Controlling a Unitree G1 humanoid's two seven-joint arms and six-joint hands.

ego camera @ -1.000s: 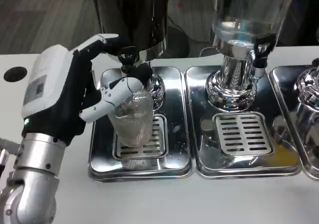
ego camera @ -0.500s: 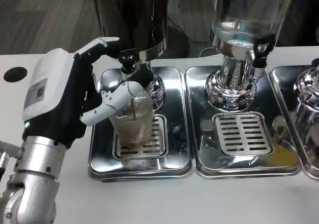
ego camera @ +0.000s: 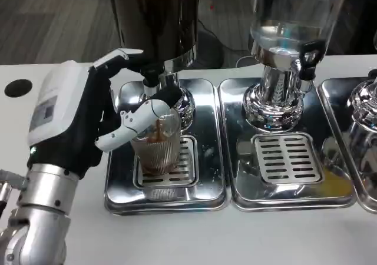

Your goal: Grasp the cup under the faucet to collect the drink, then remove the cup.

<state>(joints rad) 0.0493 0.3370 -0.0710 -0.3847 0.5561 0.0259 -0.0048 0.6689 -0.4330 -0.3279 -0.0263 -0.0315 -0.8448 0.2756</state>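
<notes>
At the far left of the white table [ego camera: 177, 235] a small dark round hole [ego camera: 17, 87] marks the top. Next comes the left hand [ego camera: 79, 121], its silver forearm rising from the lower left corner; the thumb and fingers work the lever of the black faucet above the ribbed clear cup [ego camera: 156, 147]. The cup stands upright on the slotted grate [ego camera: 187, 159] of the left steel drip tray [ego camera: 165, 197], directly below that faucet, and holds brown drink. The faucet belongs to a dark drink dispenser [ego camera: 156, 17] whose chrome base sits at the back of the tray, close behind the cup.

Just beside it to the right lies a second drip tray [ego camera: 288, 200] with its own grate [ego camera: 288, 158], carrying a clear-tank dispenser [ego camera: 291, 23] on a chrome pedestal, a black tap [ego camera: 307, 65] on its right side. At the right edge part of a third tray [ego camera: 359, 159] and another chrome base show, with a yellowish reflection or stain in the metal. Behind the table lie grey floor and dark cables.
</notes>
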